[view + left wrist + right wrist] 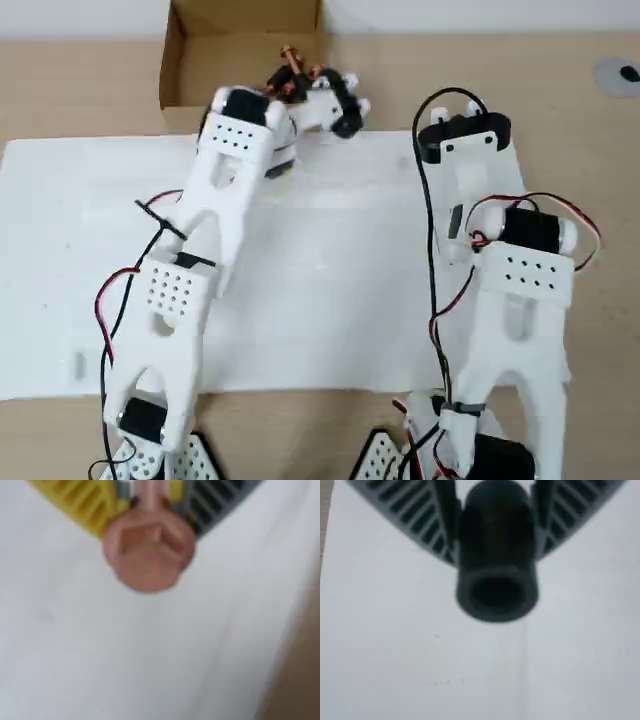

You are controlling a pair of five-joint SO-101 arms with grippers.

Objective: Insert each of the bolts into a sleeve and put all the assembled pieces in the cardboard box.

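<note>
A: Left hand (150, 527), state?
B: Pinching the pink bolt (149, 555) by its shank between yellow and grey fingers (80, 505), with the hex head facing the wrist camera. It is held over the white sheet (330, 280), close to its far edge.
A: Right hand (495, 550)?
B: Clamped on the dark sleeve (496, 587), open bore towards the wrist camera, above the sheet's right side.
A: Cardboard box (190, 60)?
B: Left of centre on the surface (560, 70), just beyond the sheet, top open.

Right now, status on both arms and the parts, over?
Left jaws shut on bolt. Right jaws shut on sleeve, bore open. Parts apart, not yet joined. Left arm near cardboard box.
</note>
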